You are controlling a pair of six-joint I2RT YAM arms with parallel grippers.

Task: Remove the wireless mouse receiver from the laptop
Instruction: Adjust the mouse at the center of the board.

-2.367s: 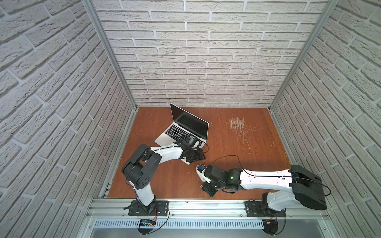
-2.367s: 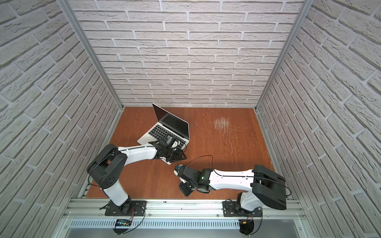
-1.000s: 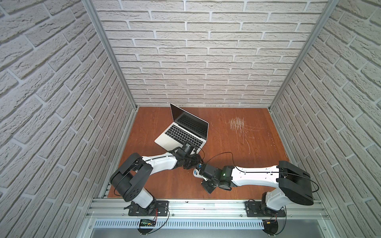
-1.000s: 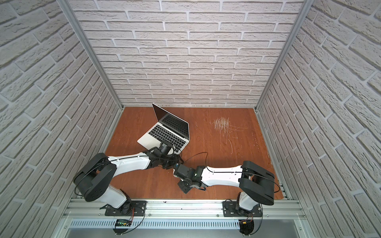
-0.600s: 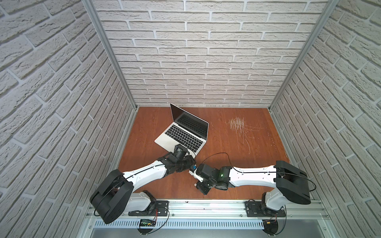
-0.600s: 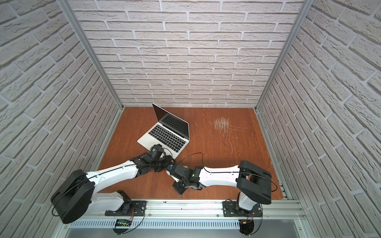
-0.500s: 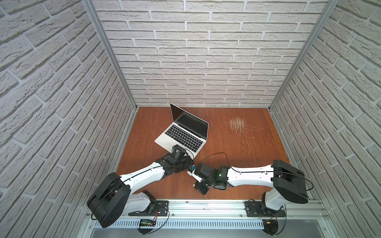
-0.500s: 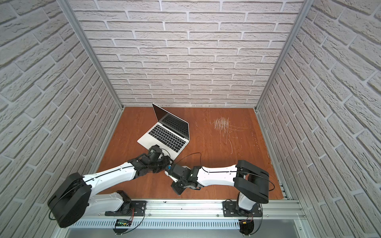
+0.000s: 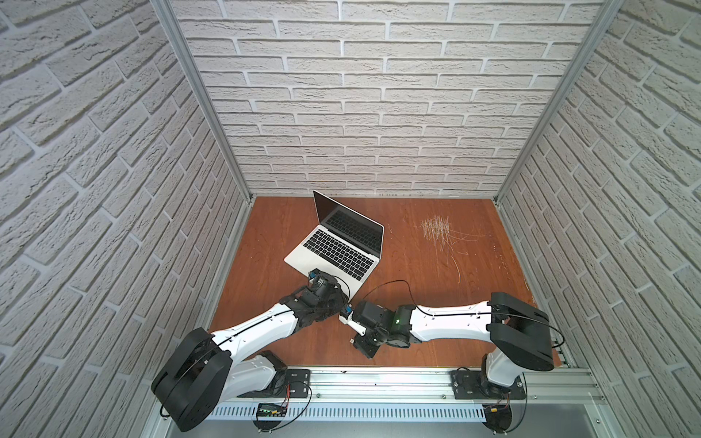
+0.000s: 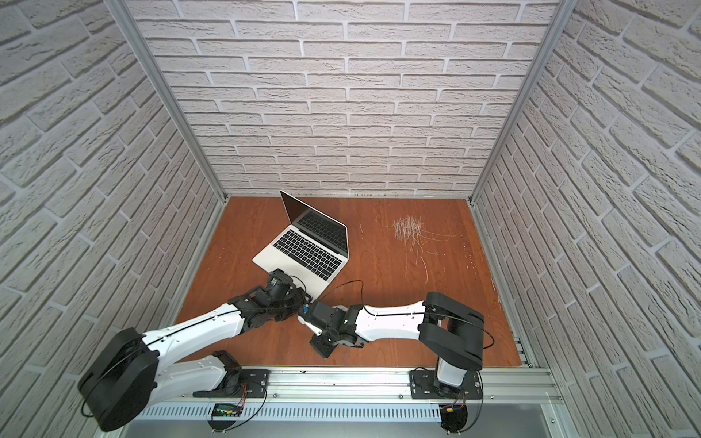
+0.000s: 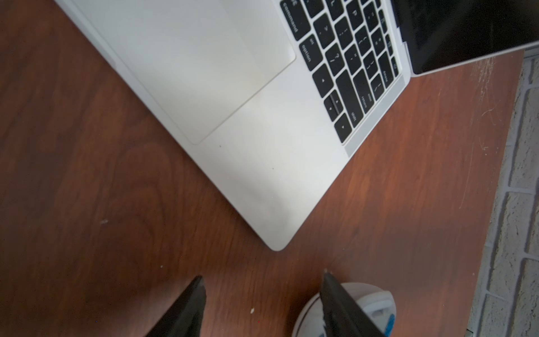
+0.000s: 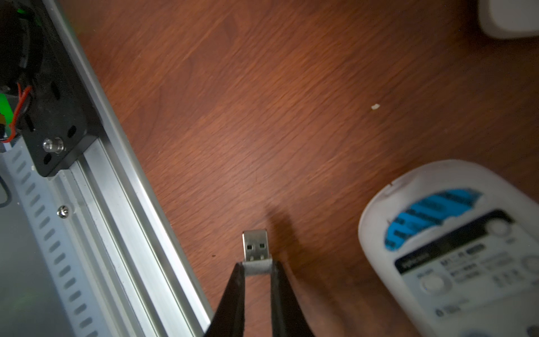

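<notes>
The silver-grey laptop [image 9: 341,246] [image 10: 308,246] [image 11: 262,131] stands open on the brown table, left of centre. My right gripper [image 12: 256,267] is shut on the wireless mouse receiver [image 12: 256,245], a small metal USB plug held clear of the laptop, just above the table near the front rail. A white mouse [image 12: 455,248] [image 11: 364,297] lies upside down beside it, blue label up. My left gripper [image 11: 264,280] is open with only bare table between its fingers, just off the laptop's near corner. One of its fingers [image 11: 335,297] is next to the mouse.
The aluminium front rail [image 12: 116,204] runs close to the held receiver. Both arms' wrists meet near the front centre [image 9: 352,314]. A black cable [image 9: 390,284] loops over the right arm. Scratch marks [image 9: 436,231] mark the table at back right. Brick walls enclose three sides.
My left arm has drawn back from the laptop's front corner toward the front of the table. The right arm has slid left with the receiver still held.
</notes>
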